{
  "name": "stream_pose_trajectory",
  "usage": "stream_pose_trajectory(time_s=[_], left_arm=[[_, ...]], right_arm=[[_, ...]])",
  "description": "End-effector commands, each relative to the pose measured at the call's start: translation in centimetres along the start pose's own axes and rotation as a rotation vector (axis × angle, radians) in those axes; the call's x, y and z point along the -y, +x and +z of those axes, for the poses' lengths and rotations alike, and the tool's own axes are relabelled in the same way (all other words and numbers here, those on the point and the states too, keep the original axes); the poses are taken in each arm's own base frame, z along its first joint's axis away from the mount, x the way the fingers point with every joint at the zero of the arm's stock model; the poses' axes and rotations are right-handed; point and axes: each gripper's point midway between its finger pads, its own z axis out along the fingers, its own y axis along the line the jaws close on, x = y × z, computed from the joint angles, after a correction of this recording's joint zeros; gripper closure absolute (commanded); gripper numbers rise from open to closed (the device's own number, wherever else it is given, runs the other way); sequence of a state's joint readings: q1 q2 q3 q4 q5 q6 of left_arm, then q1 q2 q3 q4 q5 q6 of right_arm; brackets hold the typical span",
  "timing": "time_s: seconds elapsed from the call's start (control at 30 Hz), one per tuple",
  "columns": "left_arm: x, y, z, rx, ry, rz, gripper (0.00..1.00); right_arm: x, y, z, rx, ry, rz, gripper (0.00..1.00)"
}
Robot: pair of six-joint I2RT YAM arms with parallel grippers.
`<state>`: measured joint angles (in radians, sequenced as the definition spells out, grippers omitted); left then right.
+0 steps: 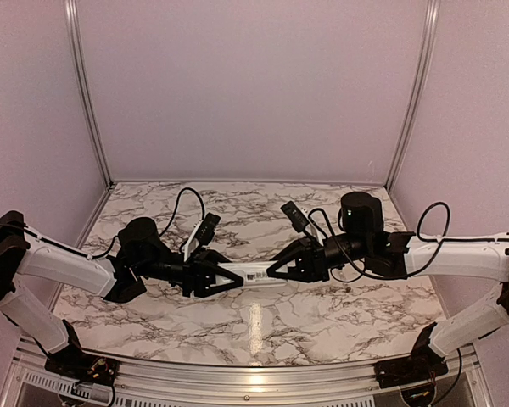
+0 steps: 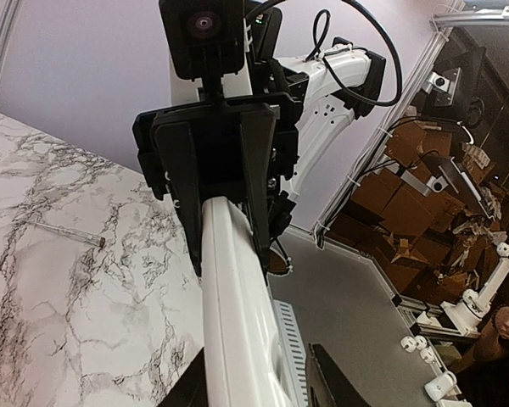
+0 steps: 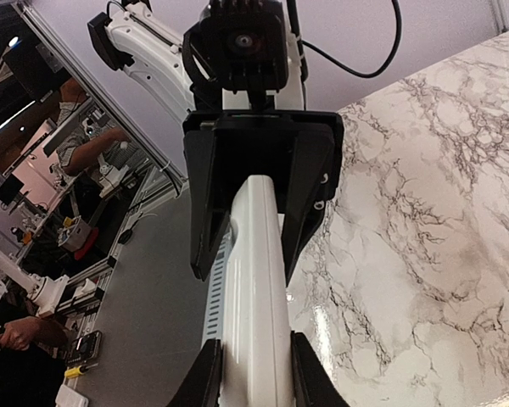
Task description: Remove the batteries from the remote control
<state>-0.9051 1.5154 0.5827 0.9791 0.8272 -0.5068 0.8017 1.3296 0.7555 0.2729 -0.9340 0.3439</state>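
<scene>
- Near edge of the desk (image 1: 263, 326): both arm bases are bolted here. The arms reach inward, and the two grippers meet nose to nose above the middle of the desk.

- Remote control (image 1: 254, 275): it is off the surface, slung level between the grippers. Its long axis runs left to right, about midway between the near and far edges, with one end inside each gripper. My guess is it is held in the air so one arm can steady the body while the other gets at the battery recess.

- Right gripper (image 1: 276, 270): clamped on its end of the remote. In its wrist view the fingers (image 3: 205, 375) sit flush against the white casing on both sides. It reads as the anchor.

- Left gripper (image 1: 234, 277): the jaws straddle the other end but do not pinch it. In its wrist view one side lies against the casing. The other finger (image 2: 329, 381) stands off, with a sliver of background showing between. It is loose and part-open, and probably carries none of the load.

- Batteries: not visible in any view. The wrist cameras see only a narrow, smooth white side of the remote, and the dark recess is out of sight. I cannot tell whether the cells are in.

- Farther out: a thin pale strip (image 2: 64, 231) lies flat on the marble, well apart from the remote and not touched by either arm.
</scene>
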Motion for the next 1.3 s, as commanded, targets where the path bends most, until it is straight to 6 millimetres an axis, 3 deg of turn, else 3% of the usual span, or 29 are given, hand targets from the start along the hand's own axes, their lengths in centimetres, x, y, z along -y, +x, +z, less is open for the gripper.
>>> stream_pose_trajectory(time_s=[0.0, 0.27, 0.43, 0.57, 0.63, 0.73, 0.97, 1.17, 1.27], left_arm=[[-0.2, -0.4, 0.3, 0.002, -0.014, 0.012, 0.69], [-0.1, -0.7, 0.2, 0.014, -0.015, 0.012, 1.0], [-0.5, -1.2, 0.2, 0.031, -0.048, -0.005, 1.0], [-0.9, -1.4, -0.1, 0.04, -0.09, -0.004, 1.0], [-1.3, -1.5, -0.3, 0.043, -0.12, -0.001, 1.0], [-1.9, -1.6, -0.5, 0.052, -0.16, 0.0, 1.0], [-2.6, -1.8, -0.7, 0.071, -0.208, -0.008, 1.0], [-5.1, -2.0, -1.2, 0.073, -0.351, -0.058, 1.0], [-5.9, -2.2, -1.7, 0.088, -0.412, -0.086, 1.0]], right_arm=[[-0.5, -1.9, 0.0, 0.027, -0.018, -0.036, 1.0], [0.0, -1.8, 0.0, 0.029, 0.002, -0.034, 1.0], [2.8, -2.1, -0.3, 0.036, 0.174, -0.022, 0.64], [3.7, -2.6, -1.0, 0.063, 0.263, -0.02, 0.34], [4.9, -3.4, -2.1, 0.098, 0.378, -0.019, 0.22], [5.6, -4.0, -3.7, 0.144, 0.486, -0.022, 0.12], [5.6, -4.5, -6.6, 0.227, 0.62, 0.001, 0.02], [9.2, -2.5, -12.1, 0.278, 0.985, 0.108, 0.04], [10.7, -0.2, -13.9, 0.218, 1.123, 0.161, 0.07]])
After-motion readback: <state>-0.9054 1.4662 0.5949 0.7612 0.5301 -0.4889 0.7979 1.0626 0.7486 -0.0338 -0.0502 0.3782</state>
